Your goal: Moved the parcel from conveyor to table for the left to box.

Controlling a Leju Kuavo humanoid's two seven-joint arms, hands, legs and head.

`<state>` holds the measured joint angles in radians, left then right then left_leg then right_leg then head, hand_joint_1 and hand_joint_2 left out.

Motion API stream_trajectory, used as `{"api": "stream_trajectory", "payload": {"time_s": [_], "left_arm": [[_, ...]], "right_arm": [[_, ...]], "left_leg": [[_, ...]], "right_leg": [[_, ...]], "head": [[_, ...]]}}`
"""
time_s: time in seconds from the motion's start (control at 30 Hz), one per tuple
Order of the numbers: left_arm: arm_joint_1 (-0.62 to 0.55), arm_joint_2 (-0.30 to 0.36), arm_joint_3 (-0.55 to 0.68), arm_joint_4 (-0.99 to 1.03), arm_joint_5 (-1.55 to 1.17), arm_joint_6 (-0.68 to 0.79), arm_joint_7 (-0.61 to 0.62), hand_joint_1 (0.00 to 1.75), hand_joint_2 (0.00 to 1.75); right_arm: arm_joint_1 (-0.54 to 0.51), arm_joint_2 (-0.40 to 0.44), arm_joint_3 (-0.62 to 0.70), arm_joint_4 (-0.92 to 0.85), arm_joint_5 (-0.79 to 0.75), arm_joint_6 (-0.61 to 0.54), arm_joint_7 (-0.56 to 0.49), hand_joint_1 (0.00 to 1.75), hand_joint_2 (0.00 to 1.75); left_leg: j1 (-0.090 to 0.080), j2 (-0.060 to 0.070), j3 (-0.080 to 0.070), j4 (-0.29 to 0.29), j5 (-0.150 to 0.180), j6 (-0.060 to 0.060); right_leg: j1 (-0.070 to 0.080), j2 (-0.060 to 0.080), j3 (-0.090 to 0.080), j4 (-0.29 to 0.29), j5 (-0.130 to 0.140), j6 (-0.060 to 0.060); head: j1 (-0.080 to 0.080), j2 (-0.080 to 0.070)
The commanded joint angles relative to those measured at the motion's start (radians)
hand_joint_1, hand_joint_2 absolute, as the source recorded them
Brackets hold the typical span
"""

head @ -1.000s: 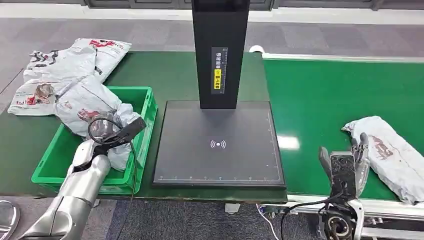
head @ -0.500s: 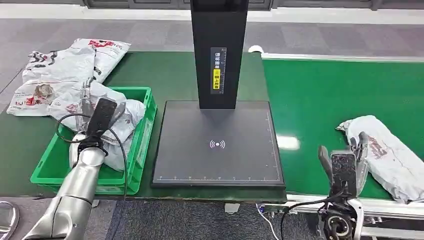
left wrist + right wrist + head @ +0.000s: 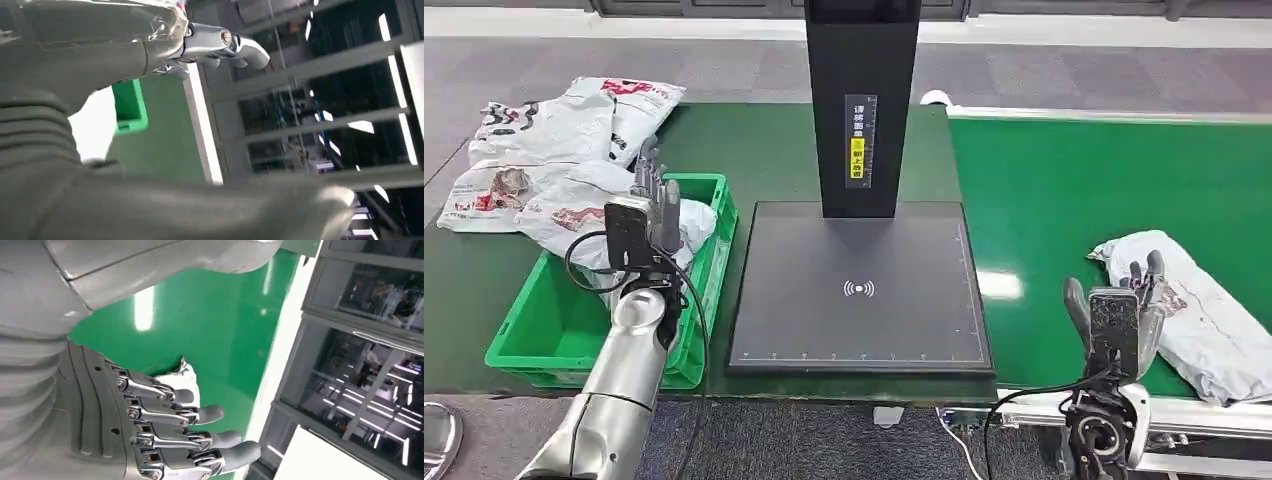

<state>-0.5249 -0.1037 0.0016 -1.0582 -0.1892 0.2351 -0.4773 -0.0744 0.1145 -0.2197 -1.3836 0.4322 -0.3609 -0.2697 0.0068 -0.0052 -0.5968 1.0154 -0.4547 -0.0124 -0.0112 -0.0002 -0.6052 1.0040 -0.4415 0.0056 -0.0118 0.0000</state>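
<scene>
The parcel (image 3: 1199, 310) lies on the conveyor (image 3: 1084, 190), not yet moved to the bench (image 3: 764, 150). The right hand (image 3: 1124, 315) hovers beside it, fingers (image 3: 200, 415) apart and empty. The left hand (image 3: 646, 215) is raised over the green bin (image 3: 709, 290), fingers extended, holding nothing.

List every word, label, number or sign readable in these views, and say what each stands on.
Black post: a vertical label of white characters above a yellow patch, too small to read.
Black scan pad: a white wireless-wave symbol, no words; small tick marks along its edges, no legible numbers.
Grey parcels: red and black print, too crumpled to read.
Parcel on the conveyor: red print, unreadable.
</scene>
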Motion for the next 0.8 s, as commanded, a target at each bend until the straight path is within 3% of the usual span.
{"api": "stream_trajectory", "payload": {"time_s": [0.03, 0.2, 0.23, 0.27, 0.3, 0.5, 0.53, 0.8], "left_arm": [[-0.056, -0.088, -0.149, 0.258, 0.05, -0.089, -0.023, 0.0, 0.0], [-0.015, -0.092, -0.217, 0.343, 0.163, -0.253, -0.071, 0.0, 0.0], [-0.017, -0.097, -0.222, 0.361, 0.176, -0.275, -0.086, 0.0, 0.0], [-0.017, -0.102, -0.226, 0.374, 0.185, -0.289, -0.09, 0.0, 0.0], [-0.024, -0.11, -0.233, 0.398, 0.19, -0.294, -0.099, 0.0, 1.75], [-0.083, -0.134, -0.273, 0.529, 0.173, -0.249, -0.054, 0.0, 1.75], [-0.09, -0.138, -0.278, 0.54, 0.167, -0.237, -0.049, 0.0, 1.75], [-0.115, -0.165, -0.34, 0.577, 0.092, -0.141, -0.05, 0.0, 1.75]], "right_arm": [[-0.048, -0.037, 0.001, 0.193, -0.013, 0.023, -0.02, 0.0, 1.75], [-0.08, -0.064, 0.106, 0.305, -0.031, 0.025, -0.056, 0.0, 1.75], [-0.103, -0.064, 0.121, 0.333, -0.03, 0.022, -0.06, 0.0, 0.0], [-0.121, -0.059, 0.132, 0.352, -0.031, 0.025, -0.061, 0.0, 0.0], [-0.15, -0.057, 0.146, 0.389, -0.024, 0.024, -0.061, 0.0, 0.0], [-0.211, -0.03, 0.185, 0.458, -0.025, 0.042, -0.065, 0.0, 0.0], [-0.209, -0.027, 0.187, 0.456, -0.028, 0.045, -0.066, 0.0, 1.75], [-0.233, -0.042, 0.184, 0.511, 0.059, -0.076, -0.038, 0.0, 1.75]], "left_leg": [[0.0, -0.003, 0.003, -0.002, 0.001, 0.0], [0.0, -0.001, 0.004, -0.003, 0.0, 0.001], [0.0, 0.001, 0.005, -0.004, 0.0, 0.001], [0.0, 0.002, 0.006, -0.005, 0.0, 0.001], [0.0, 0.004, 0.004, -0.003, 0.0, 0.001], [0.0, 0.002, 0.002, -0.002, 0.0, 0.0], [0.0, 0.002, 0.002, -0.002, 0.0, 0.0], [0.0, 0.001, 0.001, -0.001, 0.0, 0.0]], "right_leg": [[0.001, -0.003, 0.004, -0.003, 0.0, 0.0], [0.0, -0.001, 0.004, -0.003, 0.0, 0.0], [0.001, 0.0, 0.006, -0.005, 0.001, 0.0], [0.0, 0.002, 0.006, -0.005, 0.001, 0.0], [0.0, 0.003, 0.004, -0.003, 0.001, 0.0], [0.0, 0.003, 0.002, -0.002, 0.001, 0.0], [0.001, 0.002, 0.002, -0.002, 0.001, 0.0], [0.0, 0.001, 0.001, -0.001, 0.0, 0.0]], "head": [[0.0, 0.0], [0.0, 0.0], [0.0, 0.0], [0.0, 0.0], [0.0, 0.0], [0.0, 0.0], [0.0, 0.0], [0.0, 0.0]]}}
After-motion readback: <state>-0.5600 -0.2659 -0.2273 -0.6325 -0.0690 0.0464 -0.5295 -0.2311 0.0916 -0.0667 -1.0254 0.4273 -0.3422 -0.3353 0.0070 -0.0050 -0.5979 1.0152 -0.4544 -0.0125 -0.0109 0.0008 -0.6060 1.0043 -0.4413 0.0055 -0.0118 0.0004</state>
